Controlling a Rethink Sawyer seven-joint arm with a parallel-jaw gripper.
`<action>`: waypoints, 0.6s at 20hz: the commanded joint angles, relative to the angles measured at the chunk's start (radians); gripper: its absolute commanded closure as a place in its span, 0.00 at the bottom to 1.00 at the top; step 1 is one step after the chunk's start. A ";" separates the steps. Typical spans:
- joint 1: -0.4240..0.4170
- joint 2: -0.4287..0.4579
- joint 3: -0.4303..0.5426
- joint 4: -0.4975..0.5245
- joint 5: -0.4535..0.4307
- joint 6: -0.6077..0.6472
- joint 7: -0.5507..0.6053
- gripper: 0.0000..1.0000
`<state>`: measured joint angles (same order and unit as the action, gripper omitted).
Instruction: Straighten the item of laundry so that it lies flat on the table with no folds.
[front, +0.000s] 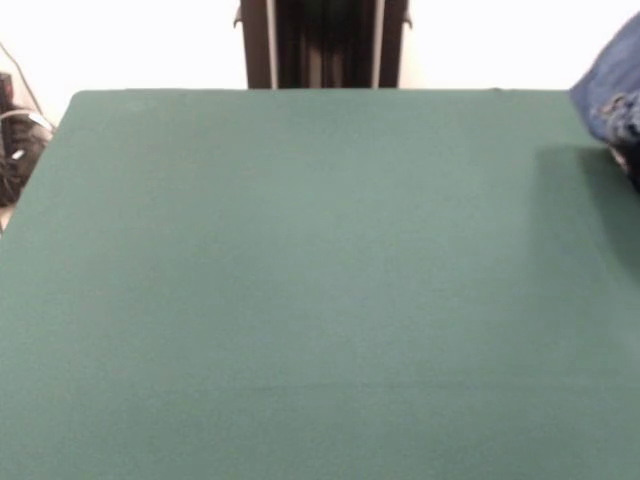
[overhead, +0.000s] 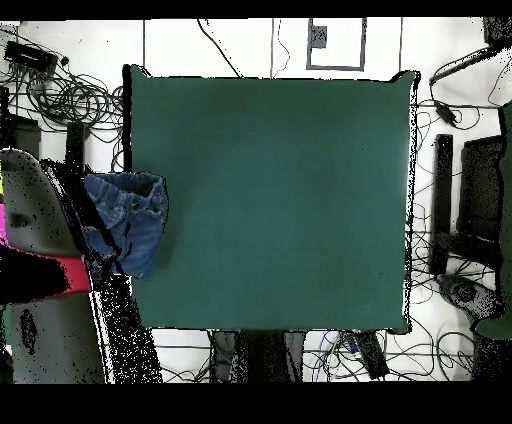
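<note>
I can't make out my gripper, so I cannot tell its state. The jeans (overhead: 128, 222) hang bunched at the worktop (overhead: 270, 200) edge. Straightening hasn't begun; next they must lie on the worktop within reach.

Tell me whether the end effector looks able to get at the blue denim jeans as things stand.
I can't tell: the blue denim jeans hang bunched at the dark green felt table's side edge, but the end effector can't be made out in the views, so how it stands to them is unclear.

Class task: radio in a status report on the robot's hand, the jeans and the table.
Hand can't be made out, state unknown. Jeans bunched at the table edge, partly overhanging, not flat. Nothing else on the table.
</note>
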<state>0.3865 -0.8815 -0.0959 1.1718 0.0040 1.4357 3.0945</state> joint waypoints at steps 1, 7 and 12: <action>-0.080 -0.043 0.094 0.251 -0.021 -0.075 -0.335 1.00; -0.151 -0.058 0.118 0.325 -0.073 -0.157 -0.443 1.00; -0.212 -0.060 0.143 0.387 -0.112 -0.265 -0.517 1.00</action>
<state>0.2173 -0.9389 -0.0862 1.3390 -0.0625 1.3078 2.9657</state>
